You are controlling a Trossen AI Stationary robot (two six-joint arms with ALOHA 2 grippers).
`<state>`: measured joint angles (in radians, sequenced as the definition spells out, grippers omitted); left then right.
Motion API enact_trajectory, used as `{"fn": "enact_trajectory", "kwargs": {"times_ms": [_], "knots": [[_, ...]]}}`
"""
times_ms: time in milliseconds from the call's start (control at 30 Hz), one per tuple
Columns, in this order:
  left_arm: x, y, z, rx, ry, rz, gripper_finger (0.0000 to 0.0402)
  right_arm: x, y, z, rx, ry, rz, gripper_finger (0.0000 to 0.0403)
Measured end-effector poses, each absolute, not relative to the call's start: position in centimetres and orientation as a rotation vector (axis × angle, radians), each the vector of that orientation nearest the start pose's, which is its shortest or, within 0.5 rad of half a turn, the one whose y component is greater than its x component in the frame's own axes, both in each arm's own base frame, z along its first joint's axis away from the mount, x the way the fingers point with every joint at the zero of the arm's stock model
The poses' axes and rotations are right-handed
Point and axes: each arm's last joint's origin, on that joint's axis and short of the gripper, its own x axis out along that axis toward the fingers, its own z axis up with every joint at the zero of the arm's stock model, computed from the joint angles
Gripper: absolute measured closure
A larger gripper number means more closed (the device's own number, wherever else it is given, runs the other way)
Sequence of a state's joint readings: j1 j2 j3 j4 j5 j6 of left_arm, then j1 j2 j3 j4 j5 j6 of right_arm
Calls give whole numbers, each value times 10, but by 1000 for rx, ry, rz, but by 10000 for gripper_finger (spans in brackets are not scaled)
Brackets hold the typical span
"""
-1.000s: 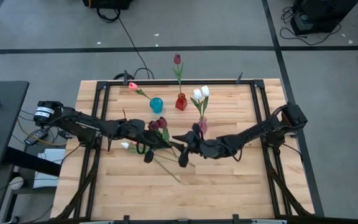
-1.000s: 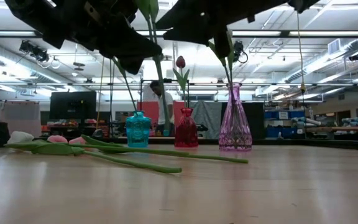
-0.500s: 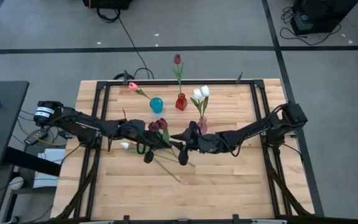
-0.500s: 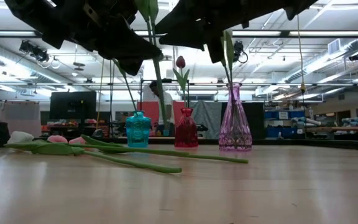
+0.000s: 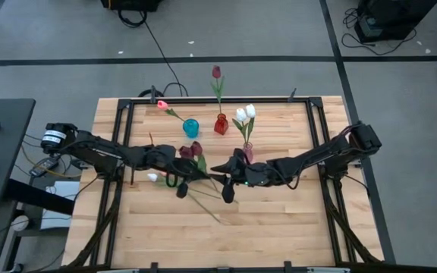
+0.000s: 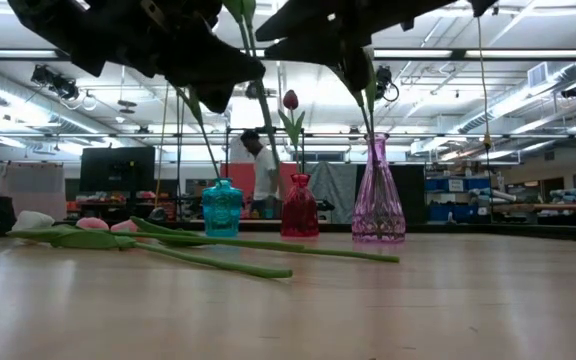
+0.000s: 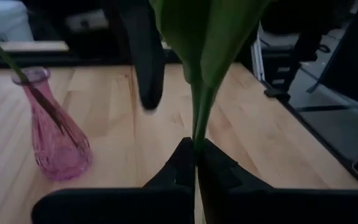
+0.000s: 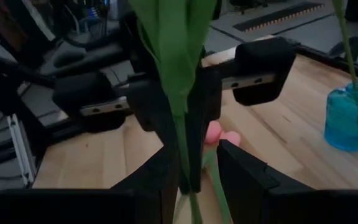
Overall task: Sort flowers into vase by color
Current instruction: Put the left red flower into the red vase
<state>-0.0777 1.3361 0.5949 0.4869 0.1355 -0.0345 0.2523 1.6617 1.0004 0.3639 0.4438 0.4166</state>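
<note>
Both grippers meet above the middle of the bench in the high view: the left gripper comes in from the left, the right gripper from the right, and they sit just beside each other around a dark red tulip. Behind them stand a blue vase with a pink flower, a red vase with a dark red flower, and a pink vase with white flowers. More tulips lie on the bench under the arms, one white head showing.

Low view: both arms hang as dark shapes at the top, with green stems dangling from them. Loose tulips lie flat on the bench at the left, in front of the three vases. A person stands in the room behind.

Left wrist view: the left gripper is pressed together on a green stem, which rises between its fingers into broad leaves. The pink vase stands near.

Right wrist view: the right gripper has its fingers parted on either side of the same stem; whether they pinch it I cannot tell. Pink heads lie on the bench below, the blue vase off to one side.
</note>
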Motion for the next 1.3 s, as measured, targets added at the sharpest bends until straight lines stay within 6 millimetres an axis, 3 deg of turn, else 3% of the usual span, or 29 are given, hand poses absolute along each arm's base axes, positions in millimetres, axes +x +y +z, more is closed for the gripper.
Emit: {"fn": "enact_trajectory", "kwargs": {"times_ms": [433,867,1067,1300], "knots": [[275,-24,212,-35,252,-173,389,361,72,237,262,183,-236,294],[275,-24,213,-29,250,-172,388,363,64,237,242,191,-211,393],[275,-24,212,-12,257,-175,384,364,63,237,247,194,-198,398],[273,-25,211,-32,283,-190,352,359,69,243,242,181,-219,400]]}}
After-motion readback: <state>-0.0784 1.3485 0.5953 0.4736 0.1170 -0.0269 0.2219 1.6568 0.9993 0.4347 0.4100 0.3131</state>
